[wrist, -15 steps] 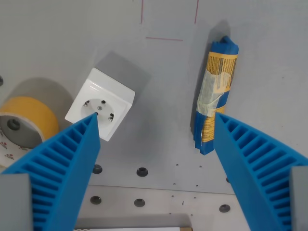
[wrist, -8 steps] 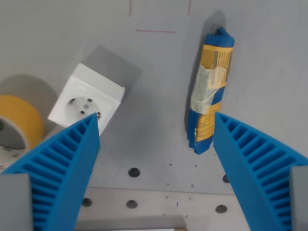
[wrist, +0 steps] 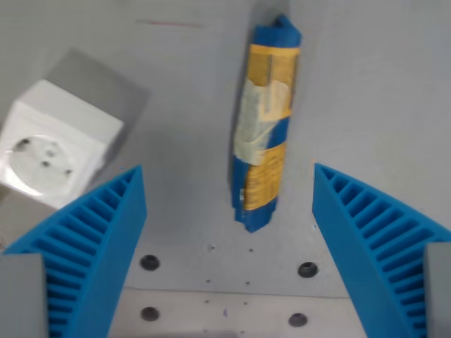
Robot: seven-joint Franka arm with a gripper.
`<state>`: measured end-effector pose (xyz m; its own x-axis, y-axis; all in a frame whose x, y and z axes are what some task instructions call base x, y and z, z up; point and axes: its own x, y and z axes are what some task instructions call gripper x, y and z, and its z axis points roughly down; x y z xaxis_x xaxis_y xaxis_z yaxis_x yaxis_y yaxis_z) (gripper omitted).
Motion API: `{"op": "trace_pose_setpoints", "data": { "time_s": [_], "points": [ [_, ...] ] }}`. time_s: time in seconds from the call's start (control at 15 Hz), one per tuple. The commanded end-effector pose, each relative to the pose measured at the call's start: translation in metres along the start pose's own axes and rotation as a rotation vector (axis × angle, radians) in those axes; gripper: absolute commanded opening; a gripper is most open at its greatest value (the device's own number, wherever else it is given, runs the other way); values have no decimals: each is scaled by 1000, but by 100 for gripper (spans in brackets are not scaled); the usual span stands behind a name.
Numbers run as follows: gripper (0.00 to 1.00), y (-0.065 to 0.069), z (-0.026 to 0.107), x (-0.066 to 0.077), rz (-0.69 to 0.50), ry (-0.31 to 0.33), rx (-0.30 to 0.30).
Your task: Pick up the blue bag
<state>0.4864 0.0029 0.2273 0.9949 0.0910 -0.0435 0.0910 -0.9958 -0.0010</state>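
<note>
The blue bag (wrist: 264, 123) is a rolled blue bundle with a yellow label and a strip of pale tape, lying lengthwise on the grey table. Its near end lies between and just beyond my two blue ribbed fingers (wrist: 91, 246). My gripper (wrist: 227, 190) is open and empty, hovering above the table with the bag roughly centred in the gap, slightly toward the wrist view's right.
A white socket cube (wrist: 53, 144) stands at the wrist view's left, close to the left finger. Screw holes (wrist: 308, 269) dot the table's near strip. A faint red line (wrist: 169, 24) is marked at the top.
The camera has moved toward the wrist view's right and closer. The bag now sits between the fingers, the socket has slid to the left edge, and the yellow tape roll is out of view.
</note>
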Motion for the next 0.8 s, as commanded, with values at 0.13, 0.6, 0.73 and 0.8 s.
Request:
{"op": "trace_pose_setpoints", "data": {
  "time_s": [0.13,0.6,0.73,0.8],
  "points": [
    [100,16,21,-13,-4,110,7],
    [100,22,57,-13,-14,97,9],
    [100,21,67,-16,-14,100,11],
    [100,20,72,-16,-14,107,12]
  ]
}}
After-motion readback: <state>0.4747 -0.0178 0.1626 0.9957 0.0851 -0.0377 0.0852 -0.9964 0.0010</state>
